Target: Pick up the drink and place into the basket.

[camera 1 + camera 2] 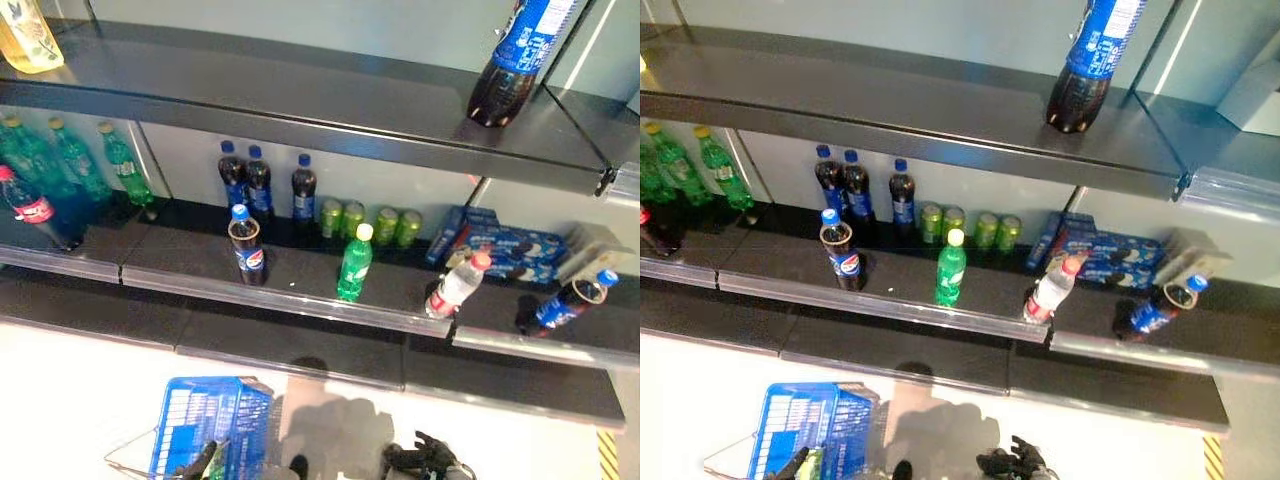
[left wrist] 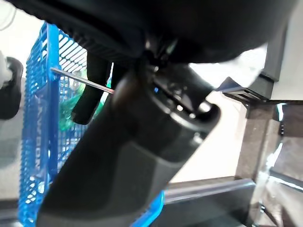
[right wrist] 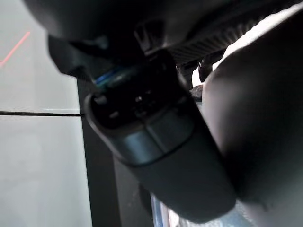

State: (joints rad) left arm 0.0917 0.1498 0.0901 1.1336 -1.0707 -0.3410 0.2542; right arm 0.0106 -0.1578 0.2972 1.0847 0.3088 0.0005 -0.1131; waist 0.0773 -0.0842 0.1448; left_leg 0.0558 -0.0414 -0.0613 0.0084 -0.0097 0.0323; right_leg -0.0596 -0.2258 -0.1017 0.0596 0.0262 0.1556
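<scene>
A blue mesh basket hangs low at the left, in front of the shelves. My left hand is at its near rim, and in the left wrist view a finger curls round the thin wire handle. Something green, seemingly a bottle, lies inside the basket. My right hand hangs low at the middle with relaxed fingers and nothing in it. Near the middle shelf's front edge stand a green bottle and a cola bottle.
A clear red-capped bottle and a blue-capped cola bottle lean on the same shelf to the right. Behind are three cola bottles, green cans and blue boxes. A large cola bottle stands on the top shelf.
</scene>
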